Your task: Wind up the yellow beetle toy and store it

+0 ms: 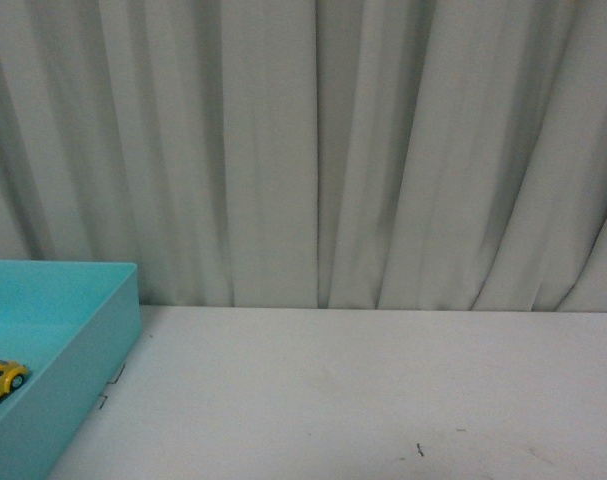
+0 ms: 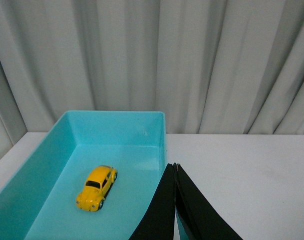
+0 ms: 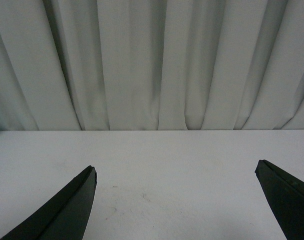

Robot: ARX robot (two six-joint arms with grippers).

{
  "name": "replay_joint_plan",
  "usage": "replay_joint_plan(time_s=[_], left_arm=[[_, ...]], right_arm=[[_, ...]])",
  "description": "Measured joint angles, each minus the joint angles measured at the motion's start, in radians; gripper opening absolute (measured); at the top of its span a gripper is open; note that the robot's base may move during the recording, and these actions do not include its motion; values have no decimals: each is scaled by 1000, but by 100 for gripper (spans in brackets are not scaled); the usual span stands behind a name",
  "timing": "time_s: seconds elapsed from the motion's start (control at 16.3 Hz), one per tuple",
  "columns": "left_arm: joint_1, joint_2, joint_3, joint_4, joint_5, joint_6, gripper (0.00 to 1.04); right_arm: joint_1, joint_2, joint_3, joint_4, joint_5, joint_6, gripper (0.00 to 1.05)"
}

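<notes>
The yellow beetle toy [image 2: 96,187] rests on its wheels on the floor of a turquoise bin [image 2: 116,122]. In the front view only part of the toy [image 1: 1,379] shows at the left edge, inside the bin [image 1: 93,340]. My left gripper [image 2: 175,166] is shut with nothing between its black fingers, its tips just over the bin's near side wall and apart from the toy. My right gripper [image 3: 176,167] is open above bare white table, holding nothing. Neither arm shows in the front view.
The white table [image 1: 363,390] carries small dark scuff marks [image 1: 419,449] near the front. A grey curtain [image 1: 313,150] hangs behind the table's far edge. The bin sits at the table's left side.
</notes>
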Motion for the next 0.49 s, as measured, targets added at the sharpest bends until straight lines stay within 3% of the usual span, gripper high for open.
replay_joint_plan(time_s=[0.18,0.49], left_arm=[[0,-63,-38,8,0,0,2],[0,-196,-44,-139,0,0,2]], right_arm=[[0,0,0,0,0,0,98],[0,0,0,0,0,0,98]])
